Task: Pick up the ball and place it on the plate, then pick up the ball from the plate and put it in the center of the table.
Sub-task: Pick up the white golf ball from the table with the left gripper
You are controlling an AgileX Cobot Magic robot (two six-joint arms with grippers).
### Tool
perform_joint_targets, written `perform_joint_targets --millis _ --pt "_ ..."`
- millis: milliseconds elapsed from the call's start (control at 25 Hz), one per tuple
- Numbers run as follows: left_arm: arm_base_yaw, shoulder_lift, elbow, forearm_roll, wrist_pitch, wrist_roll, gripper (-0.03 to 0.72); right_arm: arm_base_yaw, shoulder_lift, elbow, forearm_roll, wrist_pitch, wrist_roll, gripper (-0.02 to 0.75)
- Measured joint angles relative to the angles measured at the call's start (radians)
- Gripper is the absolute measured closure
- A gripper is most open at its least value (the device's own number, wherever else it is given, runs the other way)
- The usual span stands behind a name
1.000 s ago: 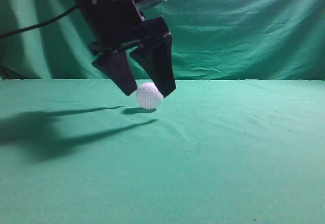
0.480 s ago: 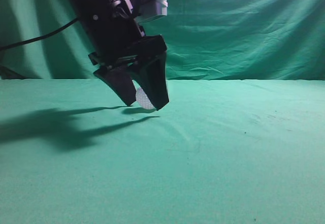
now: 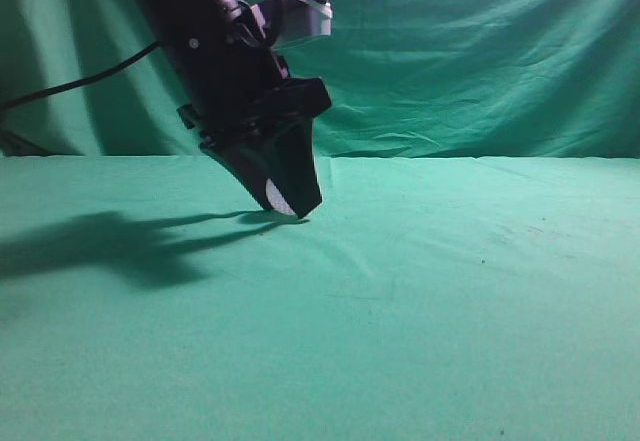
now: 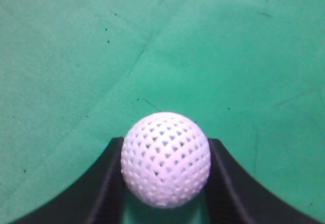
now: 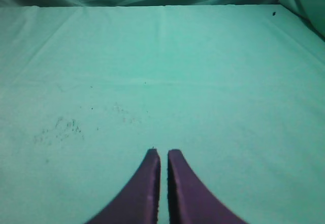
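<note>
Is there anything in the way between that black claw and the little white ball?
Nothing visible. The left gripper already has its fingers on either side of the golf ball, apparently touching it, over the green table. No plate shows in any view, so the path there cannot be judged.

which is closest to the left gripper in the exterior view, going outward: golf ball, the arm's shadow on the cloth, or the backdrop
1. golf ball: between the fingers of the left gripper, touching them.
2. arm's shadow: on the green table cloth, left of the gripper, running up to the ball.
3. green backdrop: hanging behind the table's far edge, farthest.
</note>
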Motion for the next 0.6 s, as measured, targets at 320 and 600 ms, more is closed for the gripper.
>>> perform_joint_targets --millis 320,600 --pt "0.005 -0.084 0.000 0.062 0.088 -0.026 0.385 0.000 0.000 0.000 0.000 0.000 0.000 0.738" --pt "0.106 -0.278 0.000 0.165 0.181 -0.254 0.385 0.000 0.000 0.000 0.000 0.000 0.000 0.738"
